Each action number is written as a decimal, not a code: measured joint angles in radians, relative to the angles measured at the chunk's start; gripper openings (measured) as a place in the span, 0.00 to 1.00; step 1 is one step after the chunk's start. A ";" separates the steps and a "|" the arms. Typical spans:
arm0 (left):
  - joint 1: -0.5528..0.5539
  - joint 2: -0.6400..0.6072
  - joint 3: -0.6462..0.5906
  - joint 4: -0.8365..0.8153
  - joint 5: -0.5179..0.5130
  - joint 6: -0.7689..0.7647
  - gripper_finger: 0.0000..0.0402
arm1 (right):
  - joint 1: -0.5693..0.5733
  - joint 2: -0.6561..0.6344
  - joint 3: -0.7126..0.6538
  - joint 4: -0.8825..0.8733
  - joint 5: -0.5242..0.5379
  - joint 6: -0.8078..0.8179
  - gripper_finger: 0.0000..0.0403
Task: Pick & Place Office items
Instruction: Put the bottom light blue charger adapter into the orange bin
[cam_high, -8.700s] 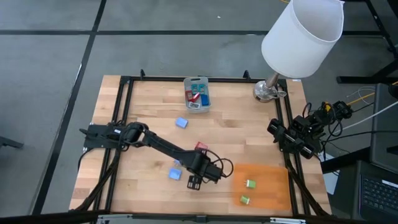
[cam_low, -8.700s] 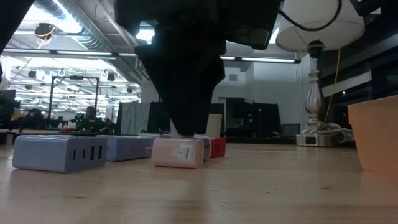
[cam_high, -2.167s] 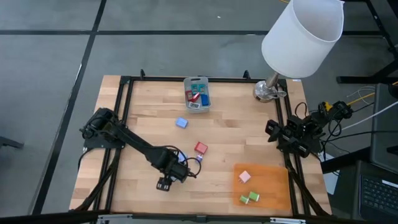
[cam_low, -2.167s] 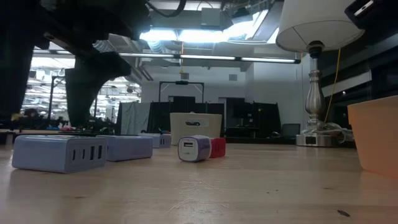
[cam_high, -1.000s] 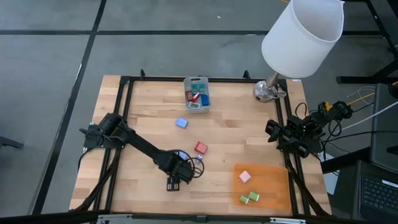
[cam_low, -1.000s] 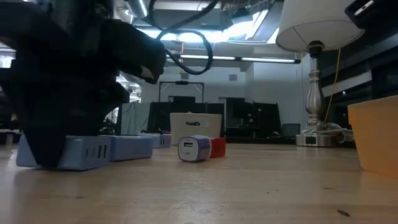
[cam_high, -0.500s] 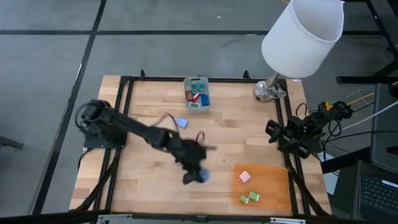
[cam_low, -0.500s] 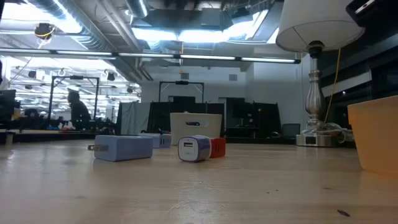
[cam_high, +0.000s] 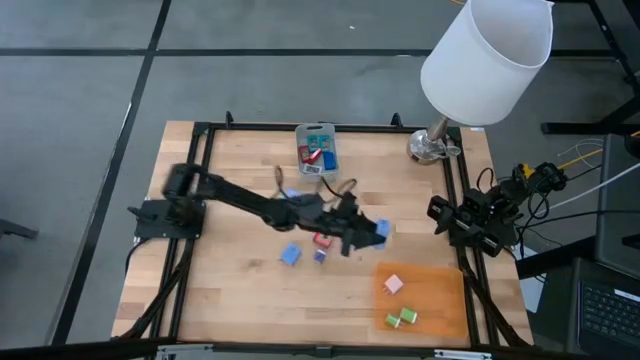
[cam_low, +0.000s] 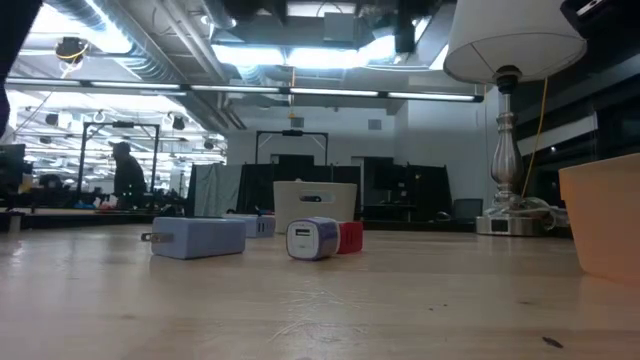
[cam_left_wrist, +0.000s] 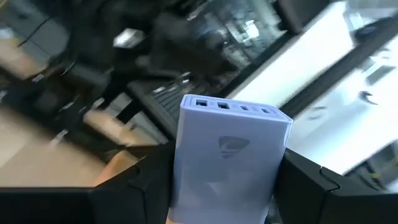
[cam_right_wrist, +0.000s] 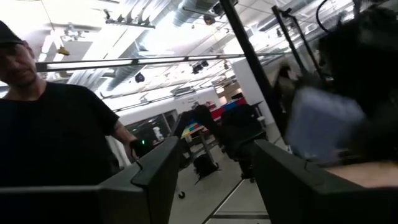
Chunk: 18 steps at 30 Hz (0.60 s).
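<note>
Pinching a blue charger block (cam_left_wrist: 227, 158) in its jaws, the left gripper (cam_high: 368, 234) hangs mid-desk; the right gripper's (cam_right_wrist: 211, 165) jaws stand spread.

The left tool (cam_left_wrist: 227, 186) grips a pale blue charger block (cam_left_wrist: 230, 158) between its dark fingers (cam_left_wrist: 146, 186), port end up, against a blurred background.
</note>
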<state>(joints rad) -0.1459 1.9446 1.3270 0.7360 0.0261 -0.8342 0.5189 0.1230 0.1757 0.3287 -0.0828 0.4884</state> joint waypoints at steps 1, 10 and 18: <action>-0.003 0.038 0.024 -0.005 -0.009 -0.002 0.53 | 0.000 0.000 0.000 0.001 -0.009 0.001 0.50; -0.017 0.385 0.416 -0.099 0.031 -0.027 0.53 | 0.000 0.000 0.000 0.003 -0.071 0.060 0.50; -0.029 0.586 0.823 -0.451 0.147 0.058 0.53 | 0.000 0.000 0.000 0.003 -0.123 0.103 0.50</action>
<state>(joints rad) -0.1746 2.5303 2.1499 0.2851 0.1733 -0.7762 0.5188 0.1228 0.1757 0.3315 -0.2062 0.5913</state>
